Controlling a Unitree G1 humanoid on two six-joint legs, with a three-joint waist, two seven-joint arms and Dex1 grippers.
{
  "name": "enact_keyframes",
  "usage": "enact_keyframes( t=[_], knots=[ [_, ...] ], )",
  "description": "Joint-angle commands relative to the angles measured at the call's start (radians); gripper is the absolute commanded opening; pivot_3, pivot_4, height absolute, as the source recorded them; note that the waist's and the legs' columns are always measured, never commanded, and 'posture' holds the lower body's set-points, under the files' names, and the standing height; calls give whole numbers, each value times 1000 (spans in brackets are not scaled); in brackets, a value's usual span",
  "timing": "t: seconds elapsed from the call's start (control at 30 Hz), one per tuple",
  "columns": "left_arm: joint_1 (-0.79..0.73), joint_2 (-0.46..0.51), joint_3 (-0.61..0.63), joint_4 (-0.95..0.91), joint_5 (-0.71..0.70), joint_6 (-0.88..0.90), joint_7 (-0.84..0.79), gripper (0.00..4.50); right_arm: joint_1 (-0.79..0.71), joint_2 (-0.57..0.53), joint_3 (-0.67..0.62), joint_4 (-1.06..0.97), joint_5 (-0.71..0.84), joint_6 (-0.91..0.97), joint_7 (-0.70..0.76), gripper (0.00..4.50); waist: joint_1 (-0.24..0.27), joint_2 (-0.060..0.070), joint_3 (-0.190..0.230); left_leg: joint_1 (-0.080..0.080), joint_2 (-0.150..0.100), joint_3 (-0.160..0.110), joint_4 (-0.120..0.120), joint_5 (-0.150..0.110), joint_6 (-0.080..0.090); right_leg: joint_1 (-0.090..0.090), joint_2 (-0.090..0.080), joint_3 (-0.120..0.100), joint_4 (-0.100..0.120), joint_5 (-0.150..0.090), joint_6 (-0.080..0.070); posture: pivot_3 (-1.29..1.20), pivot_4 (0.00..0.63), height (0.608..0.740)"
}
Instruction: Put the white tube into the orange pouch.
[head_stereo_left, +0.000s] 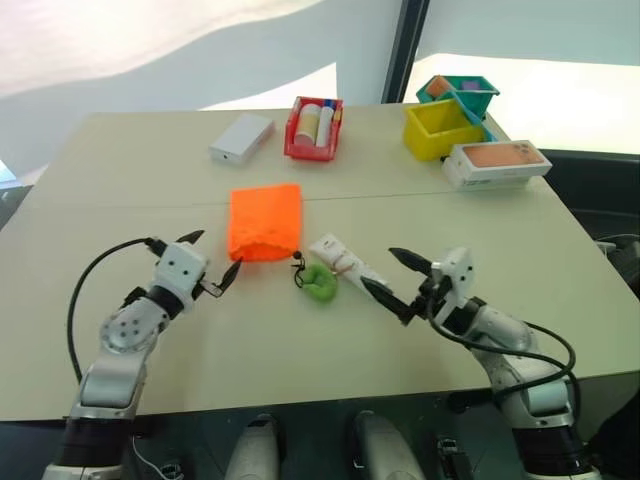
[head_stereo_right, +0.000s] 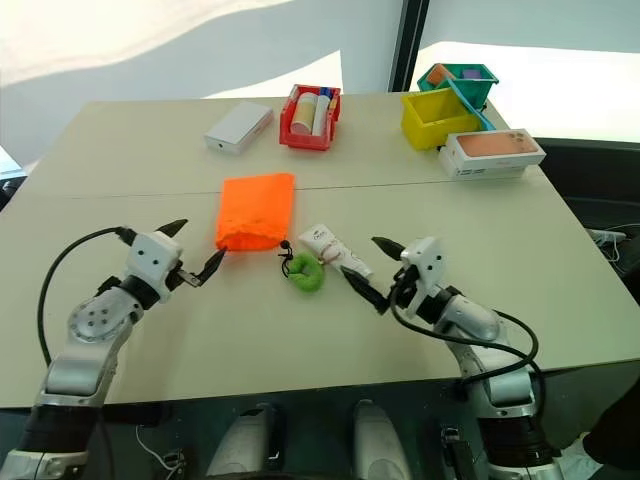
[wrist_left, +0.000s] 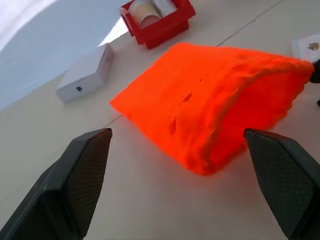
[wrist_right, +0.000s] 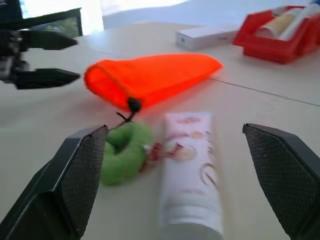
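Orange fabric pouch (head_stereo_left: 265, 221): lies flat mid-table, its gathered mouth toward the robot, a black cord running from that edge to a green loop (head_stereo_left: 319, 282) just beside it. Soft and limp by the look; the mouth will likely need spreading or pinning before anything slides in.

Tube (head_stereo_left: 341, 258), white: lies on the table between pouch and right gripper (head_stereo_left: 396, 278), one end near the green loop, the cap end toward the gripper. Judged light, smooth, somewhat squashy; best taken across the mid-body, where the jaws can bite without slipping off the cap.

Left gripper (head_stereo_left: 211, 260): jaws spread wide, empty, just short of the pouch's near corner.

Right gripper: jaws spread wide, empty, its lower finger close by the tube's cap end; contact cannot be told.

Right wrist view: reddish print on the tube (wrist_right: 190, 167), and the cord's knot at the pouch mouth.

Left wrist view: the pouch's puckered rim (wrist_left: 240, 107) and surface creases.

Head views: red basket (head_stereo_left: 314, 128), white box (head_stereo_left: 242, 137), and yellow bin (head_stereo_left: 442, 130) at the far edge.
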Motion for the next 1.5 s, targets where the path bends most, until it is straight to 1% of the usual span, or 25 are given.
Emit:
enact_keyframes(
  t=[0.03,0.2,0.37,0.4,0.43,0.47,0.57,0.67,0.7,0.77,0.93,1.2,1.27,1.3,1.33,1.4,1.43,1.5],
  knots=[
    [-68,-11,-29,70,70,-49,37,4500,-21,10,26,-87,4,18,-23,4490,1,0,0,0,0,0,0,0,0,0,0,0,0,0,0,0,150,740],
    [-154,-22,-49,197,120,-85,67,4500,-38,16,50,-122,4,36,-45,4490,1,0,0,0,0,-1,1,0,0,0,0,-1,1,0,0,0,150,740],
    [-189,-16,-59,279,130,-124,58,4500,-30,6,45,-132,-2,35,-59,4490,0,0,0,0,0,-1,1,0,0,0,1,-1,1,0,1,0,150,740],
    [-192,-16,-59,288,129,-129,55,3983,-28,4,44,-134,-2,35,-61,4500,1,0,0,0,0,-1,1,0,0,0,1,-1,1,0,1,0,150,740],
    [-196,-18,-59,300,120,-137,44,3724,-23,1,41,-138,-3,37,-65,4500,1,0,0,0,0,-1,1,0,0,0,1,-1,1,0,1,0,150,740],
    [-198,-20,-59,310,111,-144,35,3264,-17,-4,39,-141,-5,41,-69,4500,1,0,0,0,0,-1,1,0,0,0,1,-1,2,0,1,0,150,740],
    [-204,-32,-50,333,84,-157,15,1727,-5,-21,35,-146,-3,81,-80,4500,1,0,0,0,0,-1,1,0,0,0,1,-1,2,0,1,0,150,740],
    [-206,-34,-46,351,67,-156,-3,300,2,-45,52,-126,-27,122,-88,4500,1,0,0,0,0,-1,2,0,0,0,1,-1,2,0,1,0,150,740],
    [-206,-35,-46,354,58,-146,-13,59,3,-52,61,-116,-42,128,-91,4500,1,0,0,0,0,-1,2,0,0,0,1,-1,2,0,1,0,150,740],
    [-205,-38,-41,355,44,-136,-21,59,1,-54,77,-88,-72,127,-101,4500,0,0,0,0,0,-1,2,0,0,0,1,-1,2,0,1,0,150,740],
    [-195,-59,-14,308,-21,-100,-33,59,-47,10,69,44,-97,110,-144,4500,-1,0,0,0,0,-1,2,0,0,0,1,-1,2,0,1,0,150,740],
    [-180,-74,-5,259,-48,-45,-32,59,-87,42,83,171,-137,91,-146,4500,0,0,0,0,0,-1,2,0,0,1,1,-1,3,0,1,0,150,740],
    [-177,-74,-3,249,-51,-34,-32,0,-87,46,81,177,-137,88,-144,3962,0,0,0,0,0,-1,2,0,0,1,1,-1,3,0,1,0,150,740],
    [-176,-74,-3,246,-52,-31,-32,0,-86,47,81,178,-137,87,-143,3578,0,0,0,0,0,-1,2,0,0,1,1,-1,3,0,1,0,150,740],
    [-175,-75,-2,244,-56,-27,-33,0,-86,48,80,177,-137,85,-143,3153,0,0,0,0,0,-1,2,0,0,1,1,-1,3,0,1,0,150,740],
    [-174,-74,-2,242,-60,-24,-35,0,-85,49,78,174,-138,83,-144,2034,0,0,0,0,0,-1,2,0,0,1,1,-1,3,0,1,0,150,740],
    [-174,-73,-3,242,-62,-24,-37,0,-84,49,78,172,-138,83,-145,1833,0,0,0,0,0,-1,2,0,0,1,1,-1,3,0,1,0,150,740],
    [-172,-72,-3,243,-65,-24,-41,0,-78,46,67,155,-140,79,-153,1854,0,0,0,0,0,-1,2,0,0,1,2,-1,3,0,1,0,150,740]
  ],
)
